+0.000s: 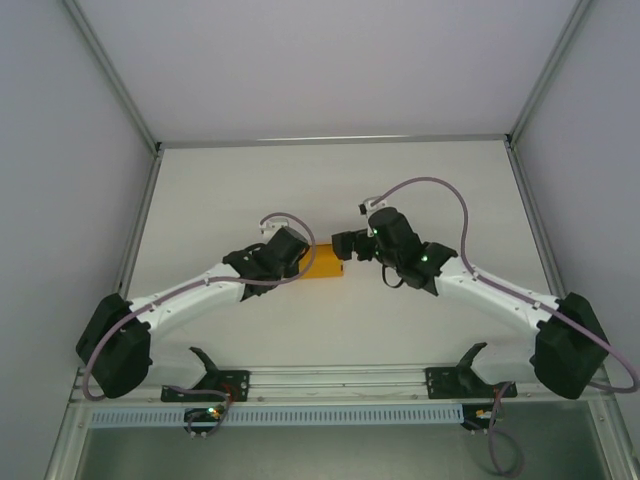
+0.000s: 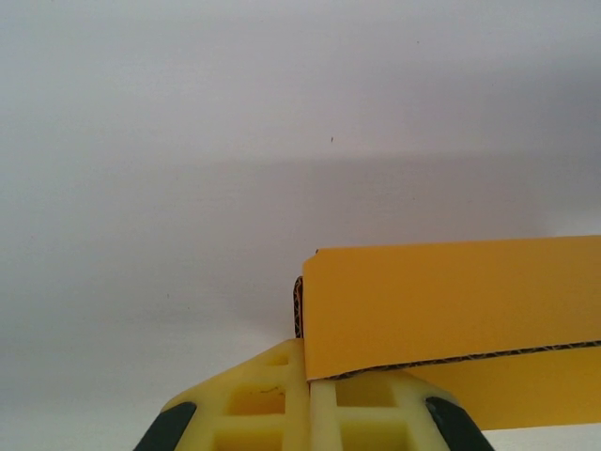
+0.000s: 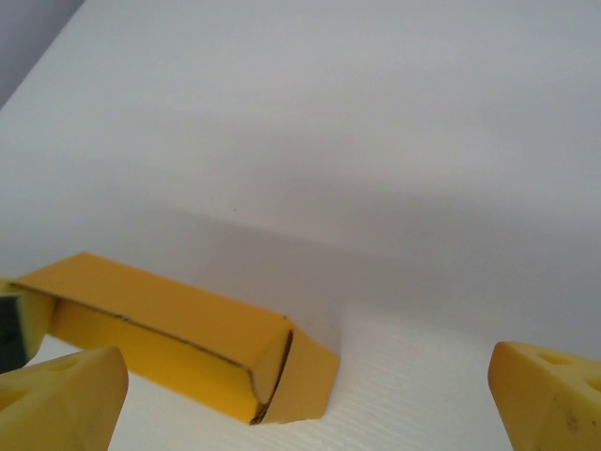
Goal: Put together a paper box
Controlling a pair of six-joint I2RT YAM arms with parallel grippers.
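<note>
The paper box (image 1: 326,263) is seen lying at the middle of the table (image 1: 420,180), flanked by the two grippers. The left gripper (image 1: 302,258) is clenched on the box's end, and in the left wrist view a card wall is pinched between its yellow pads (image 2: 254,409). The right gripper (image 1: 346,245) is spread wide, and nothing is grasped. Its fingertips (image 3: 66,395) are held well apart just short of the box, whose end flap (image 3: 302,376) is angled open.

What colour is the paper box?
The paper box is plain orange-yellow, with darker corrugated cut edges. It shows best in the right wrist view.
</note>
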